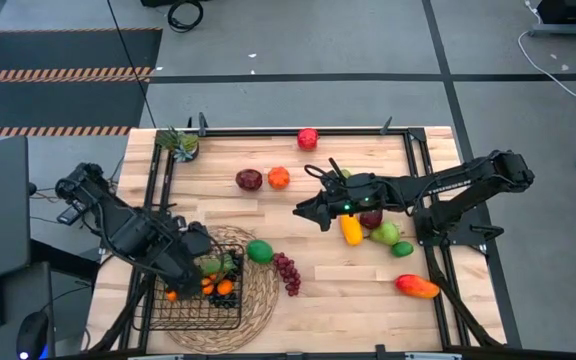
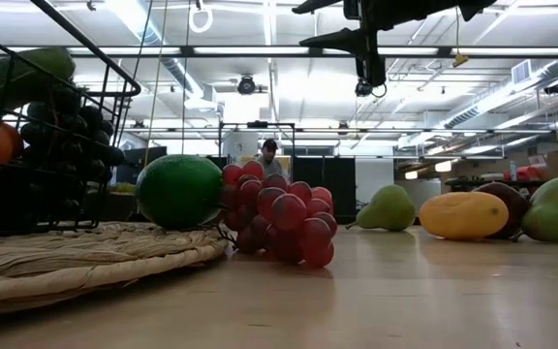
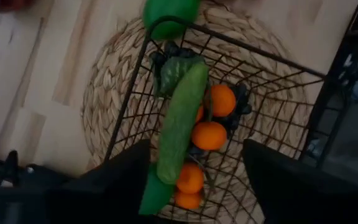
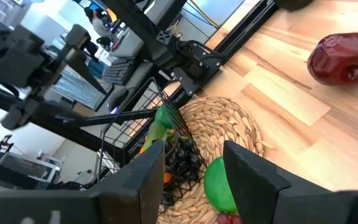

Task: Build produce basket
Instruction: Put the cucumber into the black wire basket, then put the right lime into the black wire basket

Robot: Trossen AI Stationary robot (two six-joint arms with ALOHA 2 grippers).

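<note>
Down at about seven o'clock on the table, the basket [image 1: 200,300] sits on a round woven mat [image 1: 253,290]. Inside it lie several small oranges [image 3: 209,135], dark grapes [image 3: 238,106] and a long cucumber [image 3: 180,121], which leans up against the basket's wire wall. The left gripper [image 1: 206,262] hangs directly above the basket, its fingers spread apart with nothing between them; the cucumber lies below the gap. A green lime [image 1: 259,251] rests on the mat's edge just outside the basket, at two o'clock from it, and a bunch of red grapes [image 1: 288,272] lies beside the lime toward three o'clock. Toward the table's centre, a dark red apple [image 1: 249,179] and an orange [image 1: 279,177] sit side by side. The right gripper [image 1: 305,211] hovers over mid-table, fingers part-way open and empty. Under its arm, toward three o'clock, are a yellow squash [image 1: 351,230], a pear [image 1: 385,233] and a second lime [image 1: 402,249]; a mango [image 1: 417,286] lies at four o'clock, another red apple [image 1: 308,138] at twelve and a potted plant [image 1: 180,143] at eleven.
</note>
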